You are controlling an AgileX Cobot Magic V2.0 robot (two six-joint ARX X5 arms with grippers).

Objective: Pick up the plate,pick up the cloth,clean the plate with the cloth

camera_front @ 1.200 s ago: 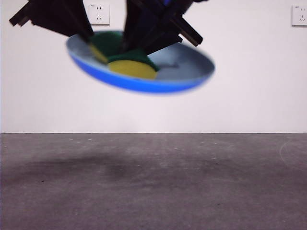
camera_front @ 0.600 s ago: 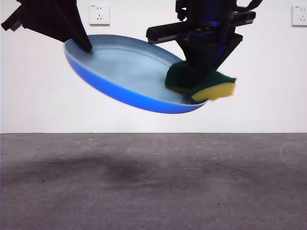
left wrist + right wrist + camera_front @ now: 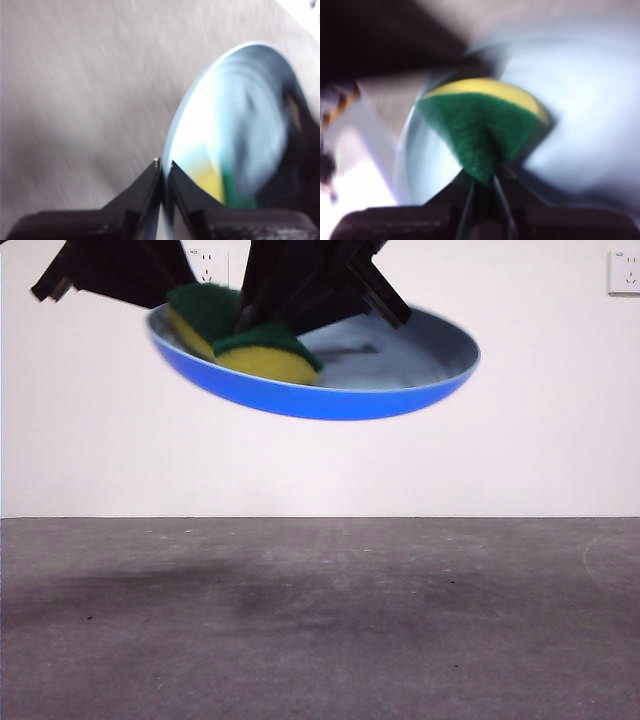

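Tabletop [image 3: 320, 640]: grey, wide, bare under the action, faint dark shadow patch left of centre.
Wall [image 3: 540, 420]: white backdrop w/ two sockets [image 3: 207, 264], one top left partly behind the arms, one top right.
Plate [image 3: 400, 370]: light blue, up in the air well above tabletop, tilted, darker blue underside showing along the near edge; blurred in both wrist views.
Left gripper [image 3: 164, 167]: jaws pinched tight on the plate rim, holding it at the upper-left edge in front view.
Right gripper [image 3: 482, 182]: over the plate, jaws clamped on the sponge's green layer.
Sponge [image 3: 262, 352]: yellow w/ green top, pressed inside the plate near the left-gripper side, folded by the squeeze.
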